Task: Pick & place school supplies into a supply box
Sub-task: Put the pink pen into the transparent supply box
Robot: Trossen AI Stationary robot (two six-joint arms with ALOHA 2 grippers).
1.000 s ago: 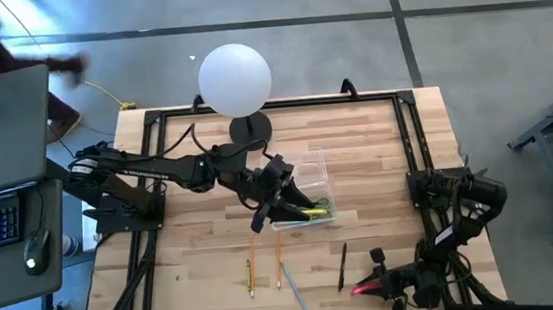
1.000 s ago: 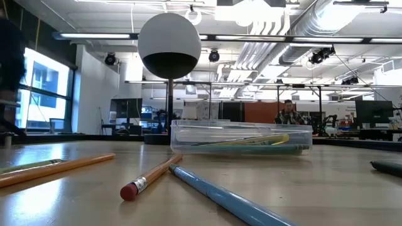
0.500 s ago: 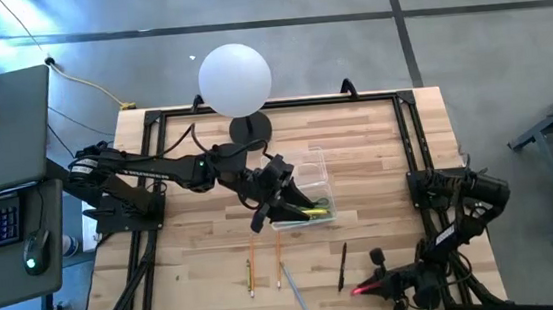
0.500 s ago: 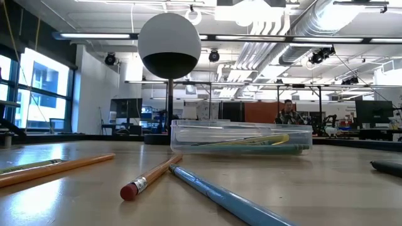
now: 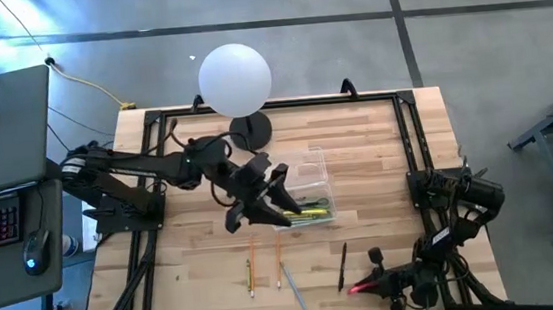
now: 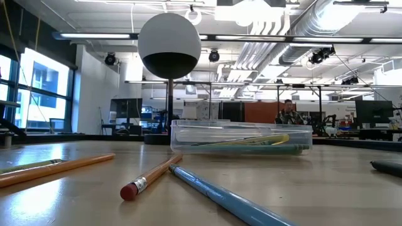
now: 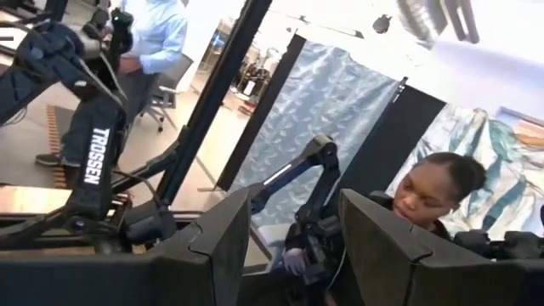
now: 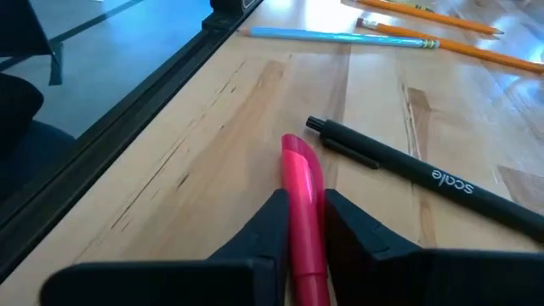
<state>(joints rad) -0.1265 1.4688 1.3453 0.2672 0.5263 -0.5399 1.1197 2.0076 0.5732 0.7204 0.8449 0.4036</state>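
Right wrist view showing the right gripper (image 8: 304, 223) at the near right table edge, now clamping the pink pen (image 8: 303, 195), ready for lifting. Farther off, left gripper (image 5: 257, 199) having drawn back leftward from the supply box (image 5: 305, 195), fingers spread, carrying nothing.

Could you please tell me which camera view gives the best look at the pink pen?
The right wrist view: the pink pen fills the foreground between the right gripper fingers. The high view shows it only as a small streak near the table's front edge. The low and left wrist views miss it.
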